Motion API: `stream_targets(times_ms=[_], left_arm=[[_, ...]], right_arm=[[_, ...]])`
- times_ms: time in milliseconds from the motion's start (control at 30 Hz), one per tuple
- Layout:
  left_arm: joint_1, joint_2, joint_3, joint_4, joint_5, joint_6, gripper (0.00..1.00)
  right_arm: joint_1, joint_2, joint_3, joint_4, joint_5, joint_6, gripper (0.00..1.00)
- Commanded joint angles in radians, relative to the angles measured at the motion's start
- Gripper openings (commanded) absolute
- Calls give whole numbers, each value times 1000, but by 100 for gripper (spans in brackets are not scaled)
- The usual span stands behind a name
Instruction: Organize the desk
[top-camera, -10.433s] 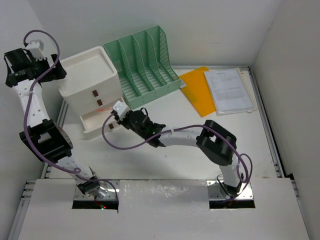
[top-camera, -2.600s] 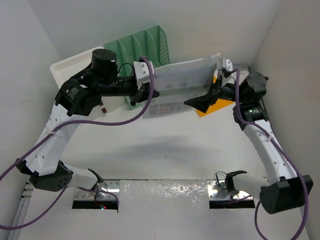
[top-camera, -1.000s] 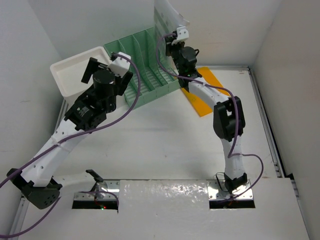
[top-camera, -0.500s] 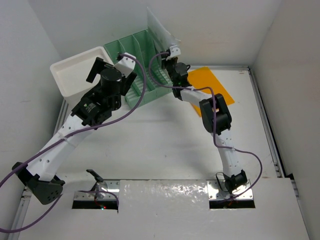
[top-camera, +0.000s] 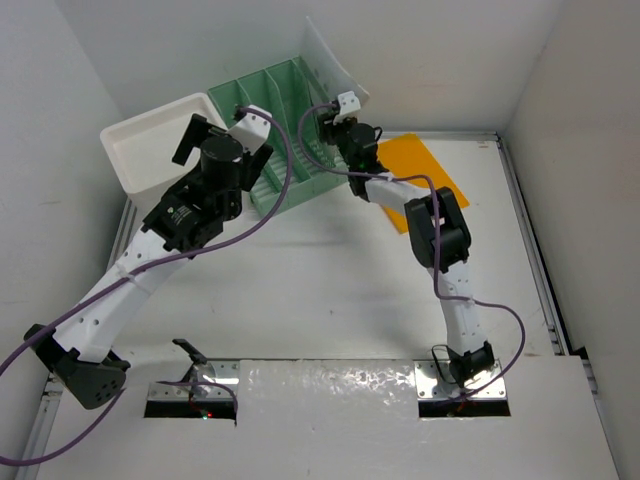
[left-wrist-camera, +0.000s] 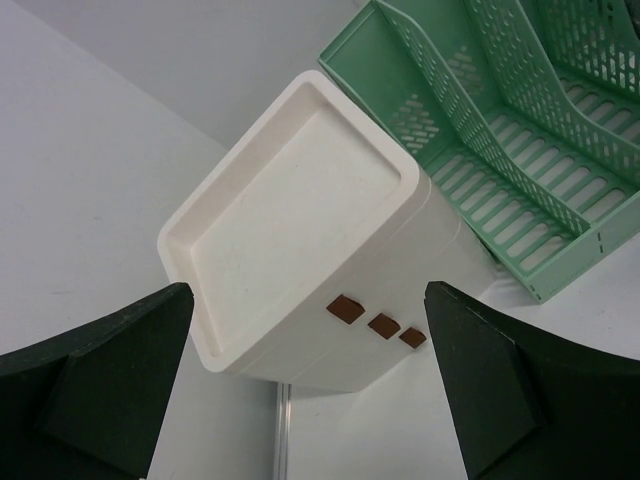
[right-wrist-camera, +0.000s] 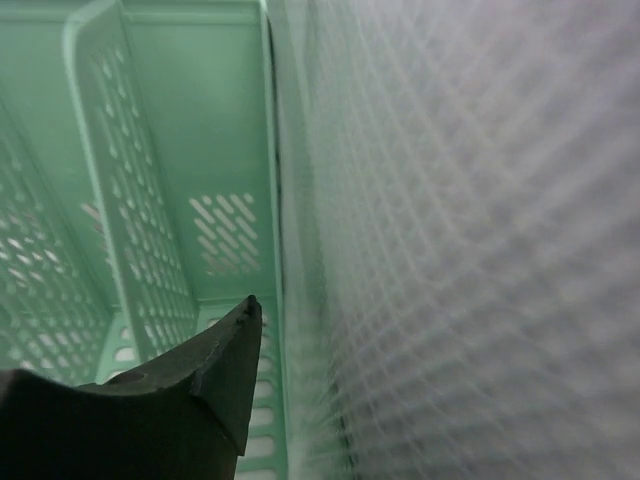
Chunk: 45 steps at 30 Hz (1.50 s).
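Up at the far side of the desk (top-camera: 320, 290), both of my arms reach out over the back row of things. The desk is the big flat white top under everything, with silver rails along its edges.

My left gripper (left-wrist-camera: 307, 295) hangs in the air with its two black fingers (left-wrist-camera: 110, 370) spread wide apart. Looking down past them I see the white drawer box (left-wrist-camera: 300, 210) in the far left corner. It has three little brown squares (left-wrist-camera: 370, 322) on its front. Just beside it, on the right, stands the green file rack (left-wrist-camera: 520, 120).

My right gripper (top-camera: 330, 120) is at the right end of that rack. A see-through mesh folder (top-camera: 330, 55) stands up there, leaning a bit and poking out high over the rack's top. From my right wrist the mesh folder fills the right half of the view, very close and blurry, right next to one green wall. I can see only one of my right fingers (right-wrist-camera: 215, 370), on the green side of the mesh folder. The other finger is hidden, so I cannot tell if this gripper is apart, together, or pinching the mesh folder.

An orange folder (top-camera: 430, 165) lies flat on the desk, just right of the rack, partly under my right arm.
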Motion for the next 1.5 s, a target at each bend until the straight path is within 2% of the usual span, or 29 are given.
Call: stream_targets(times_ms=[0, 33, 67, 100, 133, 400, 533, 733, 900, 967, 1000, 1067, 1100, 1200, 1333, 1467], left_arm=[[10, -16, 25, 26, 5, 3, 100], [8, -21, 25, 24, 8, 3, 100], [10, -23, 24, 26, 10, 3, 100], [8, -26, 22, 24, 13, 3, 100], [10, -30, 19, 26, 16, 3, 100], [10, -36, 11, 36, 20, 17, 100], [10, -35, 16, 35, 24, 18, 100], [10, -32, 15, 27, 24, 18, 100], [10, -27, 8, 35, 14, 27, 100], [10, -27, 8, 33, 13, 27, 100], [10, -26, 10, 32, 13, 27, 100], [8, -24, 10, 33, 14, 26, 100], [10, -24, 10, 33, 16, 24, 100], [10, -24, 8, 29, 20, 21, 100], [10, -26, 5, 27, 28, 23, 99], [8, -36, -5, 26, 51, 18, 100]], right_arm=[[0, -140, 17, -34, -46, -9, 51], [0, -145, 20, -52, -43, -12, 46], [0, -149, 21, -65, -30, -19, 34], [0, -157, 23, -74, -8, -19, 9], [0, -162, 17, -83, 33, -21, 0], [2, -244, -81, -10, 26, -44, 0], [0, -183, 18, -92, 18, -52, 0], [0, -34, 164, -121, -36, -67, 0], [0, 7, 210, -151, -42, -36, 1], [0, -2, 180, -143, -37, -42, 8], [0, -16, 154, -132, -39, -52, 29], [0, -36, 126, -134, -37, -52, 57], [0, -50, 89, -138, -39, -52, 75], [0, -179, 0, -169, -28, -52, 90], [2, -379, -112, -360, 41, -36, 97], [-29, -583, -297, -656, 205, -40, 97]])
